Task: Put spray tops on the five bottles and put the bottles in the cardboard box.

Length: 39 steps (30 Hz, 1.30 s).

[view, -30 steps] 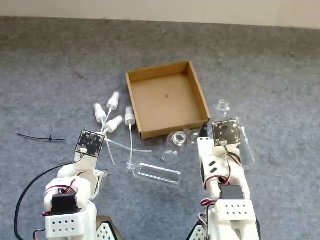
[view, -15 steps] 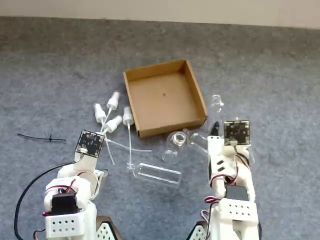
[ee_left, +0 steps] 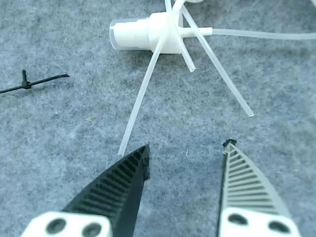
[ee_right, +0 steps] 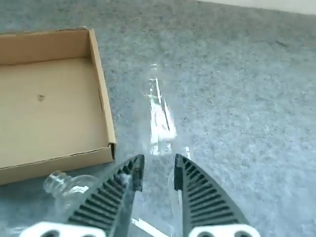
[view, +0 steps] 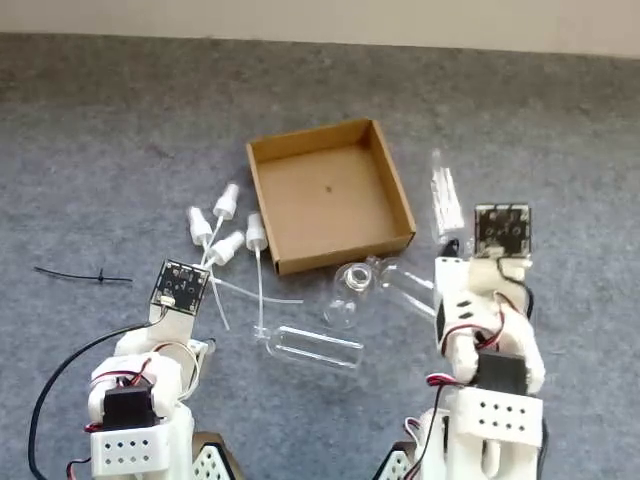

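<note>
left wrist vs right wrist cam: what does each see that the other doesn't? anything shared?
Left wrist: a spray top with dip tubes crossing over it, a black zip tie, and the left gripper, open with nothing between its fingers.
Right wrist: the box, the right gripper closed on a clear bottle, and a second bottle lying by the box's corner.
Shared: the grey carpet.

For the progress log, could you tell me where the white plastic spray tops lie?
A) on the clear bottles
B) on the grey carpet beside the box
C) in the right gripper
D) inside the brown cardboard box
B: the white plastic spray tops lie on the grey carpet outside the brown cardboard box, ahead of the open left gripper.
</note>
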Each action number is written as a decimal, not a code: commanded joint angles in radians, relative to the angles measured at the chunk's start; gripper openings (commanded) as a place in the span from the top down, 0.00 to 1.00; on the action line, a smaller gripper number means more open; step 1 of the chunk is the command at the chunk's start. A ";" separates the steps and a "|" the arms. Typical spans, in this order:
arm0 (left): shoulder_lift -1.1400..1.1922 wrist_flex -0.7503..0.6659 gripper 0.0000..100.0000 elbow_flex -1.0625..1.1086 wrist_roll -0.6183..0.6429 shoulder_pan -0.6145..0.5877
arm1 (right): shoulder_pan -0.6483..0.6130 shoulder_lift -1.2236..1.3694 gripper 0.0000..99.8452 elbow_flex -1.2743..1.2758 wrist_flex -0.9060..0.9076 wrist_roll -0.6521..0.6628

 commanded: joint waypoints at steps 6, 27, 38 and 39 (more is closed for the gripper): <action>-0.013 0.005 0.78 0.019 -0.008 0.004 | 0.010 0.392 0.80 -0.504 0.288 0.000; -0.013 0.005 0.78 0.019 -0.008 0.004 | -0.117 1.860 0.70 -2.037 0.814 0.155; -0.013 0.005 0.78 0.019 -0.008 0.004 | -0.117 2.315 0.70 -2.572 0.908 0.153; -0.013 0.005 0.78 0.019 -0.008 0.004 | -0.117 2.338 0.70 -2.597 0.908 0.153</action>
